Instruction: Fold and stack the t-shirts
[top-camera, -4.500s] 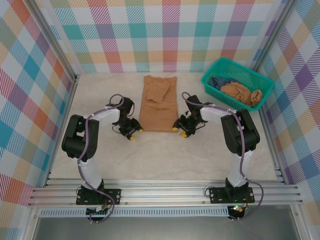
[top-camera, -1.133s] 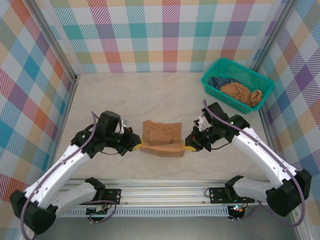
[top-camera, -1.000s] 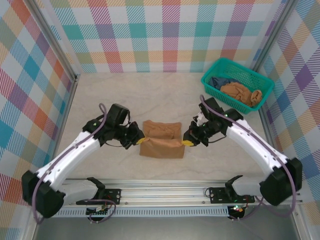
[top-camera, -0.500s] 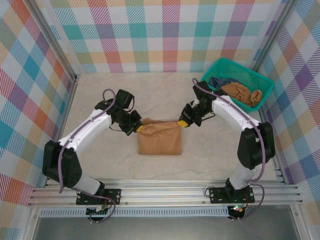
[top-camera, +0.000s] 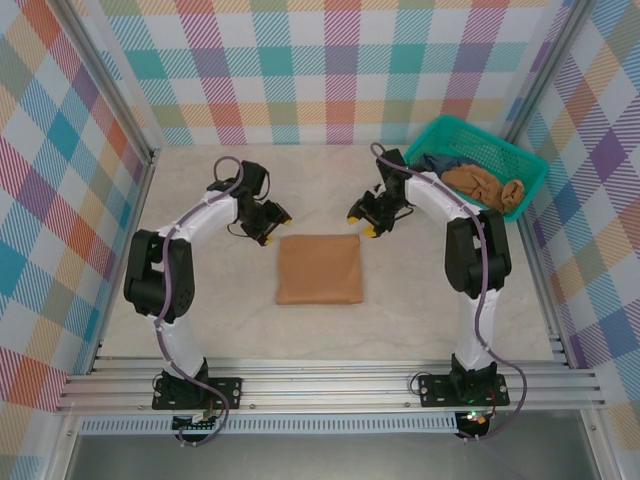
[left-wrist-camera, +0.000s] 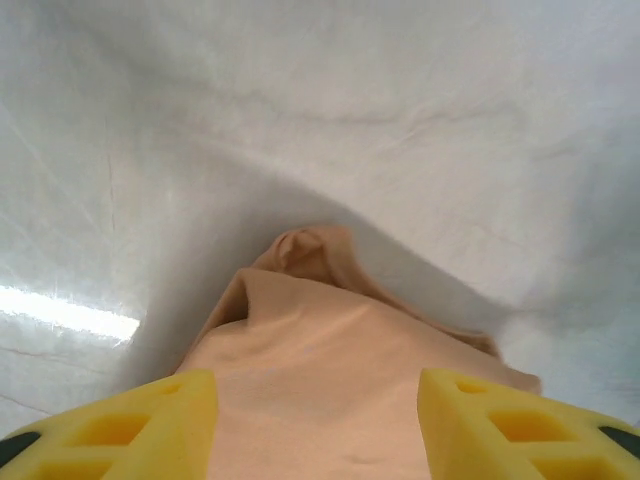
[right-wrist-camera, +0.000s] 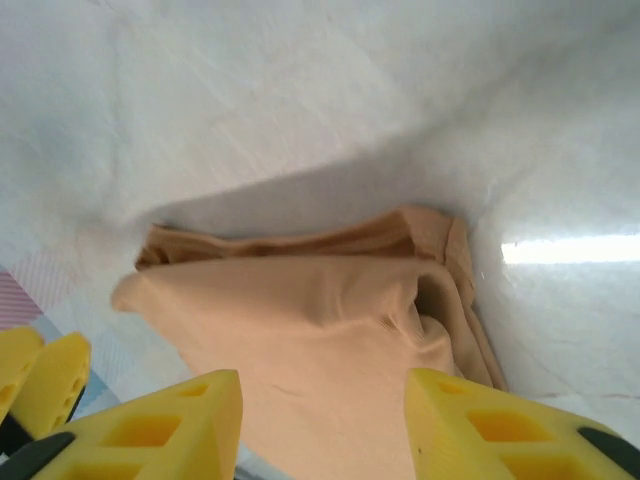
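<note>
T-shirt (top-camera: 319, 268) centre, basket (top-camera: 425, 172) far right

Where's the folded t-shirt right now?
Top view: the folded t-shirt lies flat mid-table, on the near side of the open left gripper and right gripper, which flank its far edge.

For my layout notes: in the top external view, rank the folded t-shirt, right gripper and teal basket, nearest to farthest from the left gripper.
1. Folded t-shirt, mid-table, its far left corner beside the left gripper.
2. Right gripper, off the shirt's far right corner.
3. Teal basket, back right corner.
</note>
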